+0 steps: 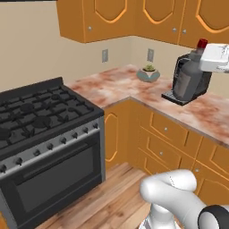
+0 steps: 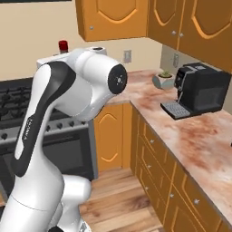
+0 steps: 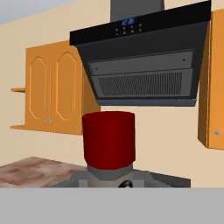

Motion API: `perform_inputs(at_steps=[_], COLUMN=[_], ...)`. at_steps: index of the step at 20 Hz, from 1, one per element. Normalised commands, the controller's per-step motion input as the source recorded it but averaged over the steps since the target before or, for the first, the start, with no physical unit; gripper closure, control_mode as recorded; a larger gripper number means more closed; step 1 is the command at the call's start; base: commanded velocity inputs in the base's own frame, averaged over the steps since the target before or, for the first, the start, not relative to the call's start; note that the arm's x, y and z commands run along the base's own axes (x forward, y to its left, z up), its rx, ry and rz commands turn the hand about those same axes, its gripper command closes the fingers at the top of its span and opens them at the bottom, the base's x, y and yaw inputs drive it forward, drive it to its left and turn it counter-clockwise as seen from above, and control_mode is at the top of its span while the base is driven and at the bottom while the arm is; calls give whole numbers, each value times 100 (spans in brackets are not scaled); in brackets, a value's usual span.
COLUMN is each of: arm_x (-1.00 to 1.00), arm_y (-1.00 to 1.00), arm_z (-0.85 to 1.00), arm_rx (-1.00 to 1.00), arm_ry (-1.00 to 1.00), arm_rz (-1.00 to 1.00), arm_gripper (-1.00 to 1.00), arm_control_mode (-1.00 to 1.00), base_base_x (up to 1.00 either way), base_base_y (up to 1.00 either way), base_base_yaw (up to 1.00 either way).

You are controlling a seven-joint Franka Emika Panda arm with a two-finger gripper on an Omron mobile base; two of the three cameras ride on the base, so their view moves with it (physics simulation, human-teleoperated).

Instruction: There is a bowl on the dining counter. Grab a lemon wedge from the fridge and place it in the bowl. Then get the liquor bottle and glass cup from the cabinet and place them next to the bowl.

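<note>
At the far left of the left base view we see a black gas stove [image 1: 42, 129] with its oven door closed, set against the cream wall. To its right a marbled reddish counter [image 1: 112, 87] turns the corner above orange drawers and doors, with two wall outlets [image 1: 104, 55] above it. Further right, a small potted plant [image 1: 148, 73] sits in the corner of the counter, and beyond it a black coffee machine [image 1: 190, 85] stands on the same surface. Right of that, the liquor bottle [image 1: 197, 54] is up in the air in front of the machine's top, upright, with its red top just under the upper cabinets [image 1: 147, 18]. The gripper [image 1: 208, 60] is against the bottle's right side at the edge of the picture. We take it to be pinching the bottle, which has nothing under it, though we cannot see the fingertips themselves. In the right base view the white arm [image 2: 77, 90] rises at the left, and the bottle's top pokes up just behind it. In the hand view we see orange wall cabinets [image 3: 54, 92] at the left, then the bottle's red cap [image 3: 108, 140] close before the camera on grey shoulders, with a black range hood [image 3: 140, 61] behind and above it.
</note>
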Motion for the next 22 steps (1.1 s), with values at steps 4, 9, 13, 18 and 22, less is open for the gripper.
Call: perform_inputs(at_steps=[4, 9, 13, 18, 22], arm_x=[0, 0, 0, 0, 0], arm_y=[0, 0, 0, 0, 0], arm_z=[0, 0, 0, 0, 0], arm_rx=[0, 0, 0, 0, 0], arm_ry=[0, 0, 0, 0, 0], arm_rz=[0, 0, 0, 0, 0], arm_gripper=[100, 100, 100, 100, 100], arm_control_mode=[100, 100, 100, 100, 100], base_base_x=[94, 1, -100, -100, -100], base_base_y=[-65, -19, -33, -19, 3], base_base_yaw=[17, 16, 13, 8, 3])
